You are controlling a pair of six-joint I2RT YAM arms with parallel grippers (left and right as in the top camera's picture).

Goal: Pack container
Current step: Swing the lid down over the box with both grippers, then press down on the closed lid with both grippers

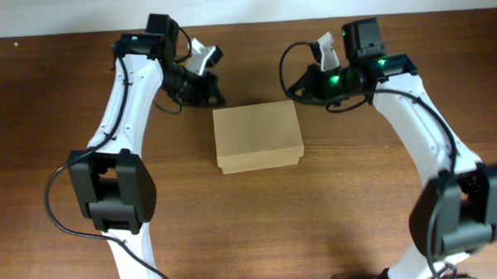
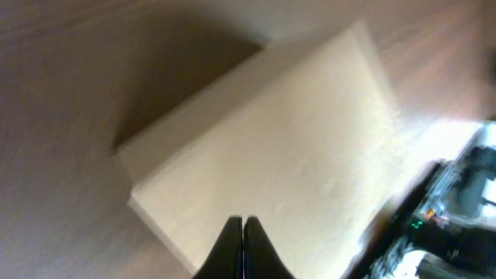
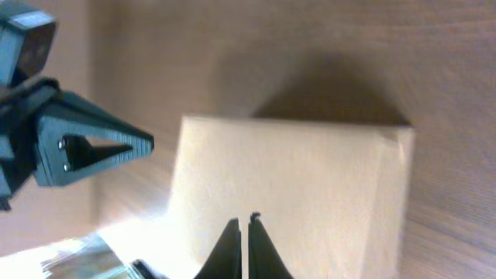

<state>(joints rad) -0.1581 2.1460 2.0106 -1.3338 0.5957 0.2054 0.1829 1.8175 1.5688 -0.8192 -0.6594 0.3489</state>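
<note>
The container [image 1: 257, 136] is a tan cardboard box lying closed, lid flat, at the middle of the wooden table. It also shows in the left wrist view [image 2: 271, 147] and in the right wrist view [image 3: 294, 186]. My left gripper [image 1: 216, 97] hovers just off the box's far left corner, its fingers [image 2: 242, 225] pressed together and empty. My right gripper [image 1: 295, 90] hovers just off the far right corner, its fingers [image 3: 242, 225] also together with nothing between them. Neither gripper touches the box.
The wooden table [image 1: 70, 245] surrounds the box. The left arm's base stands at the front left and the right arm's base [image 1: 462, 211] at the front right. The left gripper shows at the left of the right wrist view [image 3: 70, 143].
</note>
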